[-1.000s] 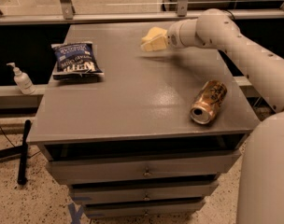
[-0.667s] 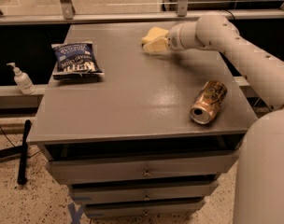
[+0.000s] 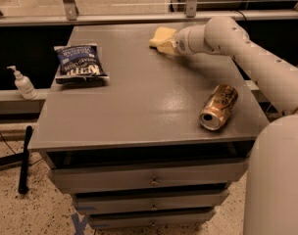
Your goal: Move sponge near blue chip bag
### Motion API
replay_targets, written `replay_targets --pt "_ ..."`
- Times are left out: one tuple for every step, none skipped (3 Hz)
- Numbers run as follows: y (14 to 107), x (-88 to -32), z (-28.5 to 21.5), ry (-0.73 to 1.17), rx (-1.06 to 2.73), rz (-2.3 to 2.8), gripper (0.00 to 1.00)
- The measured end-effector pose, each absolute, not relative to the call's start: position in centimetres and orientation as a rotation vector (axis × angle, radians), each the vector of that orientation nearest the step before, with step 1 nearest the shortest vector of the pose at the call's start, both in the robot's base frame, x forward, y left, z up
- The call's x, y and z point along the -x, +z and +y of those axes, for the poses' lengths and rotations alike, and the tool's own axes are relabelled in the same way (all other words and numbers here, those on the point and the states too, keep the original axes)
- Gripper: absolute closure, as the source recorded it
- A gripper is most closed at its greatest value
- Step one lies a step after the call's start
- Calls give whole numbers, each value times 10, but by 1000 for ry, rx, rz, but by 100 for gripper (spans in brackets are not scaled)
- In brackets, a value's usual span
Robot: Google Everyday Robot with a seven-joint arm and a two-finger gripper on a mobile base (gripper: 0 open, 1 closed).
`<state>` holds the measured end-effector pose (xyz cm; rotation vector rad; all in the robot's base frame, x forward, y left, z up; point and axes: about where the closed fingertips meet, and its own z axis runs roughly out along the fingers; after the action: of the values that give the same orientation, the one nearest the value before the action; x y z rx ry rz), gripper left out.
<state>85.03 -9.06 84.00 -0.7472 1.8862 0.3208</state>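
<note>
The pale yellow sponge [image 3: 160, 34] is at the far middle of the grey table [image 3: 139, 97], right at the tip of my arm. My gripper [image 3: 167, 44] is at the sponge, reaching in from the right, and it merges with the sponge's yellow shape. The dark navy blue chip bag [image 3: 79, 62] with white lettering lies flat near the table's far left, well to the left of the sponge.
A gold drink can [image 3: 218, 106] lies on its side near the table's front right. A pump bottle [image 3: 22, 83] stands on a ledge left of the table. Drawers [image 3: 151, 180] are below the tabletop. A black rod [image 3: 24, 158] lies on the floor at left.
My gripper has lowered and begun closing at the sponge, which has hardly moved. The chip bag and the can have not moved.
</note>
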Motion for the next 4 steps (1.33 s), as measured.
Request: replay_targets --pt "860 -846 -85 326 774 1842 87" --pt "888 -837 -61 365 847 1781 100" --pt "893 -822 -15 459 976 1742 100" --pt "878 -801 29 558 1115 1727 100"
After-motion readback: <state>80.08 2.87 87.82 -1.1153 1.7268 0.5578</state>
